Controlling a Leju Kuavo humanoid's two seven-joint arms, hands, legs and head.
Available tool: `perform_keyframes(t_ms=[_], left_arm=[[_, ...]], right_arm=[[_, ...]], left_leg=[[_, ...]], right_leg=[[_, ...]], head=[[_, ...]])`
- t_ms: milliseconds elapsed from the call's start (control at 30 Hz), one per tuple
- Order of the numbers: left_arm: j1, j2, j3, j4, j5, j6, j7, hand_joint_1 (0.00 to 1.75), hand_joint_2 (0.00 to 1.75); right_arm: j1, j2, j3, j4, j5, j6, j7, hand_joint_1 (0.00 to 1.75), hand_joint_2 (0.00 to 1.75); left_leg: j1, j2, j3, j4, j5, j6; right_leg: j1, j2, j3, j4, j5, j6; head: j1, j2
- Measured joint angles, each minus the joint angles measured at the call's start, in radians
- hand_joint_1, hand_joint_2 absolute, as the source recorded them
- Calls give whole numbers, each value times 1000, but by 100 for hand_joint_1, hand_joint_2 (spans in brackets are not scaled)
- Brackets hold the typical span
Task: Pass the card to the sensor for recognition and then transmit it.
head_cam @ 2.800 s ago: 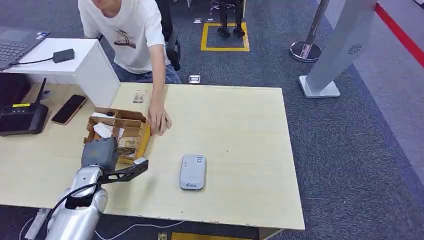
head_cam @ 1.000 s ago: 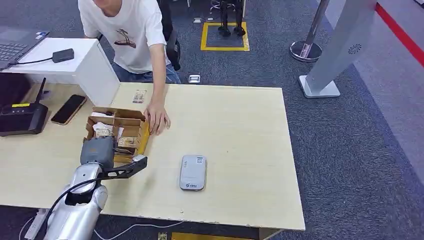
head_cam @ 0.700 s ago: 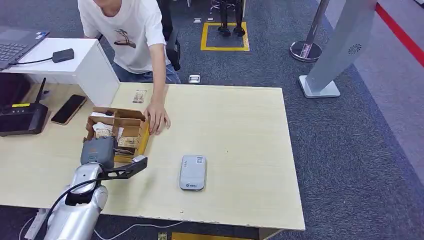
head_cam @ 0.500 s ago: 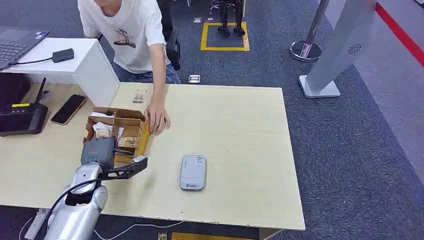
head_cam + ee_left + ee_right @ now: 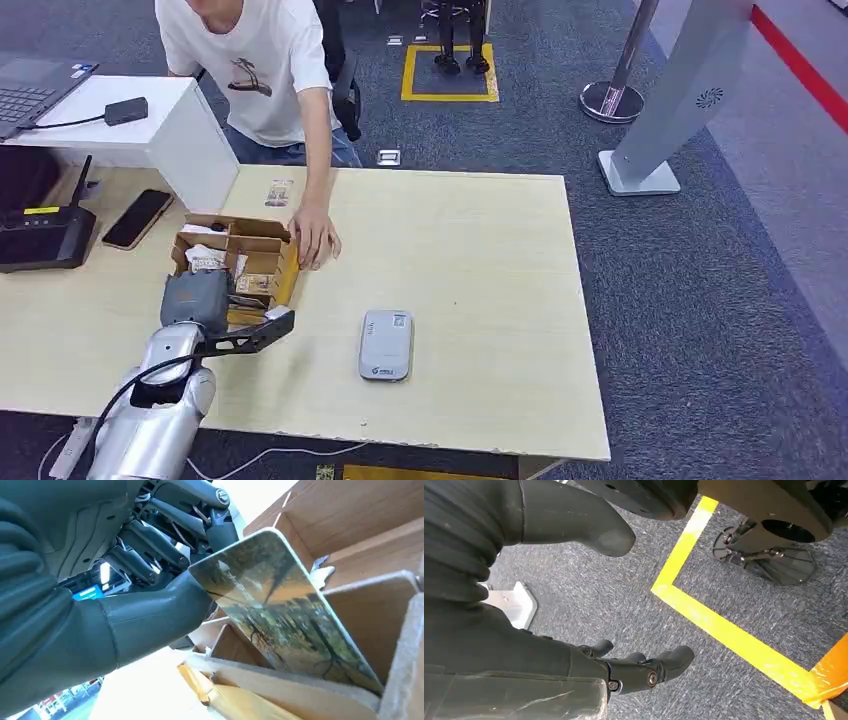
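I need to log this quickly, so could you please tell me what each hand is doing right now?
Left hand: holding the card over the cardboard box.
Right hand: open, holding nothing, fingers apart.

Head view: taken from high on the body, aimed forward and down; the table (image 5: 470,260) is seen from well above, carpet floor (image 5: 700,300) at right, the left arm entering at lower left of the frame.
Left wrist view: taken from close behind the left hand (image 5: 150,575); turned on its side; very near the cardboard box (image 5: 350,545), whose partitions cross the right half of the frame.
Right wrist view: aimed down at the carpet and yellow tape (image 5: 724,625); the right hand (image 5: 639,670) is seen at lower centre.
Shared: the box (image 5: 235,265) and left hand (image 5: 197,298) are seen in both head and left wrist views; carpet and yellow tape (image 5: 450,97) in head and right wrist views.
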Motion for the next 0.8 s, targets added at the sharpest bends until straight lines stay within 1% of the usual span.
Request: perform_keyframes(t_ms=[100, 133, 300, 333, 800], left_arm=[[-2, 0, 0, 0, 0, 5, 15, 0, 175], [-2, 0, 0, 0, 0, 3, 18, 0, 0], [-2, -1, 0, 0, 0, -6, 25, 0, 0], [-2, -1, 0, 0, 0, -6, 26, 0, 175], [-18, -2, 1, -2, 0, -9, 24, 0, 175]], right_arm=[[0, 0, 0, 0, 0, 0, 0, 0, 175], [0, 0, 0, 0, 0, 0, 0, 0, 175], [0, 0, 0, 0, 4, 0, 0, 0, 175], [0, 0, 0, 0, 5, 0, 0, 0, 175], [1, 0, 0, 0, 12, 0, 5, 0, 175]], left_leg=[[0, 0, 0, 0, 0, 0], [0, 0, 0, 0, 0, 0], [0, 0, 0, 0, 0, 0], [0, 0, 0, 0, 0, 0], [0, 0, 0, 0, 0, 0]], right_leg=[[0, 0, 0, 0, 0, 0], [0, 0, 0, 0, 0, 0], [0, 0, 0, 0, 0, 0], [0, 0, 0, 0, 0, 0], [0, 0, 0, 0, 0, 0]], head=[[0, 0], [0, 0], [0, 0], [0, 0], [0, 0]])
